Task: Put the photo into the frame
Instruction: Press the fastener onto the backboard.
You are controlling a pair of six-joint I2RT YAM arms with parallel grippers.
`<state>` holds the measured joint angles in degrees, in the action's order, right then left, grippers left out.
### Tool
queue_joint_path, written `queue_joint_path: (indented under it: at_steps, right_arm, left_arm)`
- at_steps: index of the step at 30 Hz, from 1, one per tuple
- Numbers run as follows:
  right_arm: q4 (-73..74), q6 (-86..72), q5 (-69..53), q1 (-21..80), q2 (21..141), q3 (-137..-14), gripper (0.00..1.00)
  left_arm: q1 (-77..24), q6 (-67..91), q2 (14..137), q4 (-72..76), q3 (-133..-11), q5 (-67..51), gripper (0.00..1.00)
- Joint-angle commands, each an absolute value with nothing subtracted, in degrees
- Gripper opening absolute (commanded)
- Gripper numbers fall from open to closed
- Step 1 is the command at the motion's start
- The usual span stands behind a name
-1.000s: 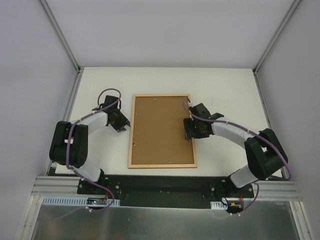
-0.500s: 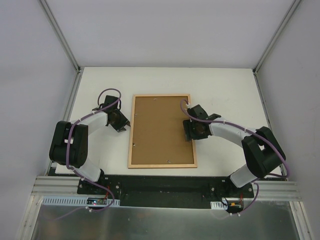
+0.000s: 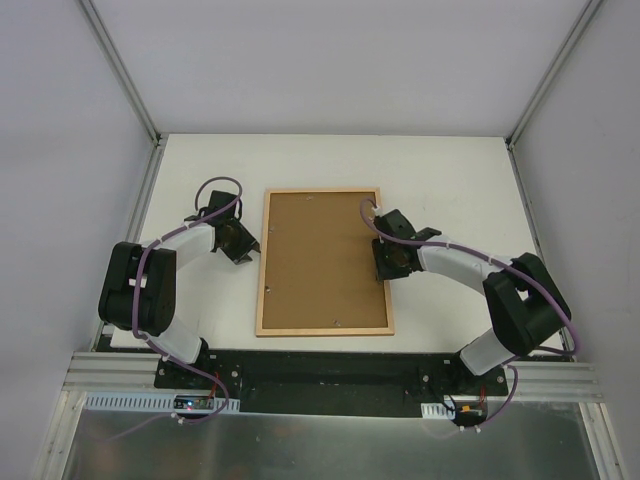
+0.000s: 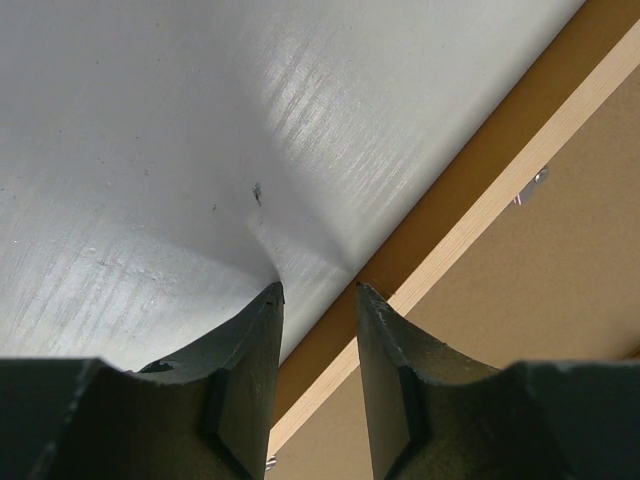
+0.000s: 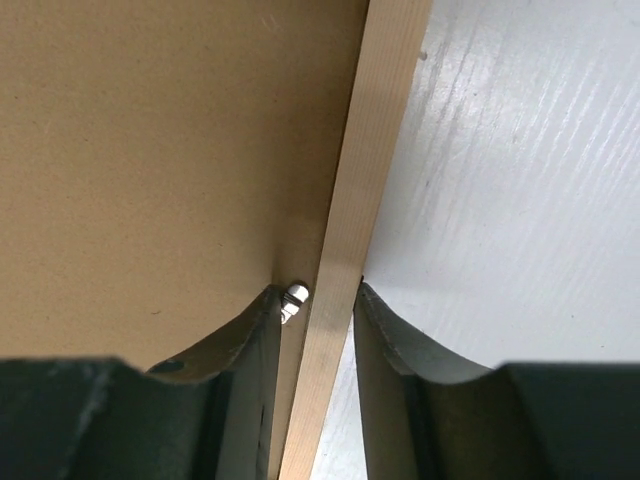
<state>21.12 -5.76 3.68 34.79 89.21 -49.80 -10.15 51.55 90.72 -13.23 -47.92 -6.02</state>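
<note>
The frame [image 3: 324, 329] lies face down in the middle of the white table [image 3: 450, 170], long sides running away from the arms, its pale wooden rails framing a brown fibreboard backing board [image 3: 320, 260] that sits inside them. It looks light and stiff, but the rails are thin and, by the task's nature, there is probably a pane underneath, so I judge it fragile against twisting or dropping. The smooth tabletop would likely let it slide if it is pushed from one side only. The long rails look the safest places to take hold, pinched across their narrow width near the middle, one arm on each side, rather than at a corner or on the board. The small metal tab [image 5: 295, 297] on the right rail's inner edge is tiny and will need a fingertip, not a full grip. The right gripper [image 5: 317, 295] stands astride that rail, one finger over the board by the tab and the other on the table side. The gap between the fingers is narrow, and I cannot tell whether they press the wood. The left gripper [image 4: 315, 295] is low over the table just beside the left rail, fingers slightly parted with nothing between them. The photo is not visible in any view.
</note>
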Motion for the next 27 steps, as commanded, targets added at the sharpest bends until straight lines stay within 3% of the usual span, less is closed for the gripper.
queue_joint_path:
  at_steps: [1, 8, 17, 27]
  right_arm:
    - [21.4, -5.7, 6.2, 35.1, 90.2, -48.4, 0.31]
    - [21.2, -6.5, 5.8, 35.1, 90.4, -48.2, 0.11]
    - [21.5, -6.6, 6.6, 34.9, 89.5, -48.4, 0.08]
    - [21.4, -5.5, 5.4, 34.9, 90.0, -49.2, 0.05]
  left_arm:
    - [-10.7, 50.6, 89.8, -14.5, -47.5, -6.4, 0.34]
    - [-10.7, 50.6, 89.7, -14.5, -47.4, -6.2, 0.34]
    - [-10.7, 49.7, 88.5, -14.7, -47.0, -6.7, 0.36]
    - [-13.4, 44.4, 77.3, -16.7, -40.7, -1.4, 0.50]
